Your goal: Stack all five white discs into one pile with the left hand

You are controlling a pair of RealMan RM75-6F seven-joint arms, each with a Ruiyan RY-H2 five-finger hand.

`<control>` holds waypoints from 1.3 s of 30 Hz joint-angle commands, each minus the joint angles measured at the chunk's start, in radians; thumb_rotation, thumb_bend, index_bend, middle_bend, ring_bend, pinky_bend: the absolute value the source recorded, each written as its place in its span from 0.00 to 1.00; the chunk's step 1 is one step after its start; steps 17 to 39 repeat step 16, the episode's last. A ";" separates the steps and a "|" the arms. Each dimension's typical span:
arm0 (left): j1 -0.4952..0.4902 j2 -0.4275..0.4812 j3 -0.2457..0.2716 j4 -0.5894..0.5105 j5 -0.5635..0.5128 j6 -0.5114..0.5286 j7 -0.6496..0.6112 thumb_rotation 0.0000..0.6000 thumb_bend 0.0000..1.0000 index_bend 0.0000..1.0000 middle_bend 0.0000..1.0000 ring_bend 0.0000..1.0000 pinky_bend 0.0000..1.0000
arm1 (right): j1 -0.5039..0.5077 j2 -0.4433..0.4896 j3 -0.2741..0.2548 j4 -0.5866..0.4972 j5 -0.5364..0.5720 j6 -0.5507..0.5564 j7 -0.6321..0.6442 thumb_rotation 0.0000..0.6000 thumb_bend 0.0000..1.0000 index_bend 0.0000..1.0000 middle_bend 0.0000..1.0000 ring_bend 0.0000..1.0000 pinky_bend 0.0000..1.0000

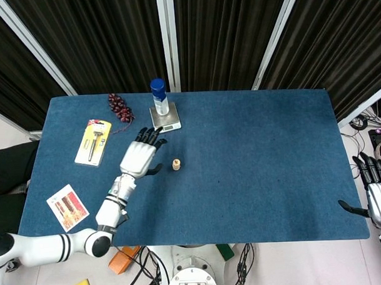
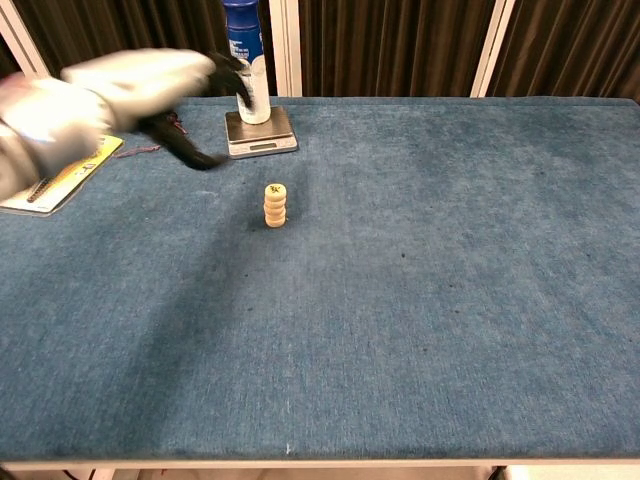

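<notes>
- the white discs (image 2: 275, 204) stand as one upright pile on the blue surface (image 2: 450, 250), left of centre; in the head view the pile (image 1: 176, 163) shows as a small pale spot.
- nothing touches the pile; the top disc carries a dark mark.
- the left hand (image 1: 139, 156) hangs above the surface, to the left of the pile and apart from it, fingers spread and holding nothing; its dark fingertips point toward the far edge.
- in the chest view the left hand (image 2: 135, 85) is motion-blurred at the upper left, with a dark thumb reaching down and right.
- the right hand (image 1: 380, 195) sits off the right edge of the surface, fingers apart and empty, seen only in the head view.
- a small scale (image 2: 260, 133) lies behind the pile near the far edge, with a blue-capped bottle (image 1: 159, 97) standing upright on it.
- a bunch of dark grapes (image 1: 119, 107) lies to the left of the scale.
- a yellow packet (image 1: 93, 141) lies further left, and a printed card (image 1: 67, 205) near the front left corner.
</notes>
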State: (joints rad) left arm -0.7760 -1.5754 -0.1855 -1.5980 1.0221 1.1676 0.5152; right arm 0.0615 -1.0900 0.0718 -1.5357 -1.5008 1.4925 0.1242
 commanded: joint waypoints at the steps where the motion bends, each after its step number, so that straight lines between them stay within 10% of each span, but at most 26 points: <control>1: 0.123 0.128 0.052 -0.089 0.084 0.122 -0.095 1.00 0.29 0.23 0.00 0.00 0.00 | 0.002 0.017 -0.005 0.002 0.005 -0.019 0.036 1.00 0.13 0.00 0.00 0.00 0.00; 16: 0.524 0.423 0.261 -0.134 0.323 0.460 -0.348 1.00 0.29 0.18 0.00 0.00 0.00 | 0.018 0.047 -0.014 -0.023 -0.038 -0.023 0.069 1.00 0.13 0.00 0.00 0.00 0.00; 39: 0.524 0.423 0.261 -0.134 0.323 0.460 -0.348 1.00 0.29 0.18 0.00 0.00 0.00 | 0.018 0.047 -0.014 -0.023 -0.038 -0.023 0.069 1.00 0.13 0.00 0.00 0.00 0.00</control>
